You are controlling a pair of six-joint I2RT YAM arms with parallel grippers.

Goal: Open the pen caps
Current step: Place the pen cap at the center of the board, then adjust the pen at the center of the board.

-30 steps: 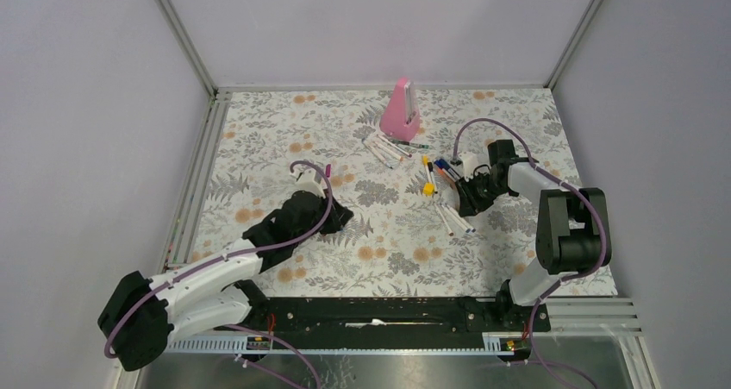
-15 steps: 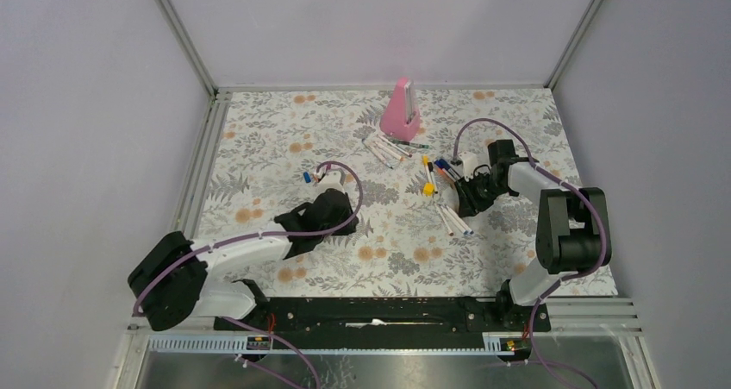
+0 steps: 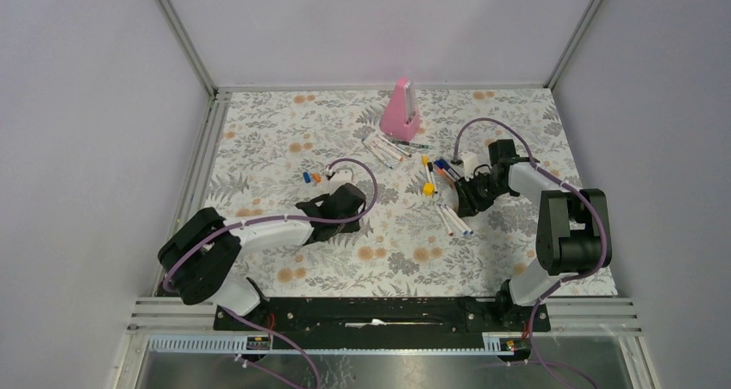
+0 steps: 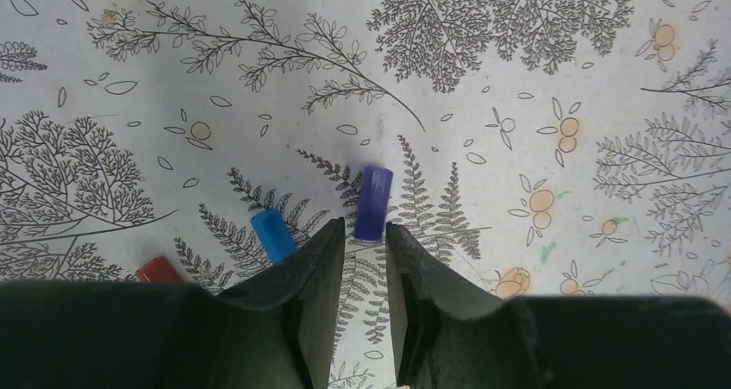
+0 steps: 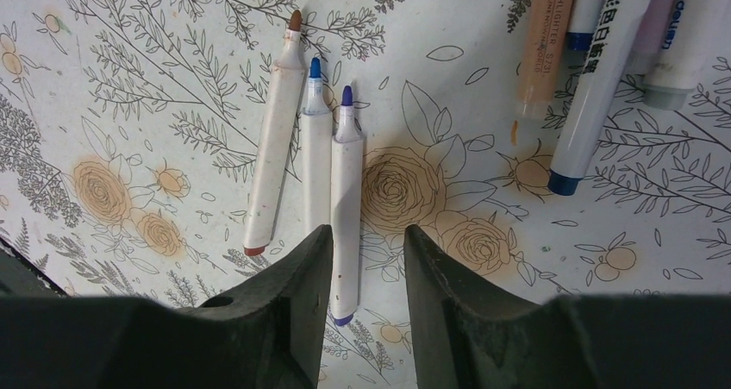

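1. Left gripper (image 4: 364, 232) sits low over the floral tablecloth (image 4: 560, 61), jaws a narrow gap apart with nothing between them.
2. Purple cap (image 4: 372, 203): short plastic cylinder on its side, just ahead of the fingertips, off any pen.
3. Blue cap (image 4: 272, 234) lies just left of it, beside one finger. Red-orange cap (image 4: 158, 269) is further left, partly hidden by the gripper body.
4. Right gripper (image 5: 364, 234) has jaws moderately apart. The lower barrel of the purple-tipped marker (image 5: 346, 191) lies between them, not clamped.
5. Blue-tipped marker (image 5: 315, 165) and brown-tipped marker (image 5: 274, 147) lie uncapped alongside it. Capped pens (image 5: 603, 70) are at upper right.
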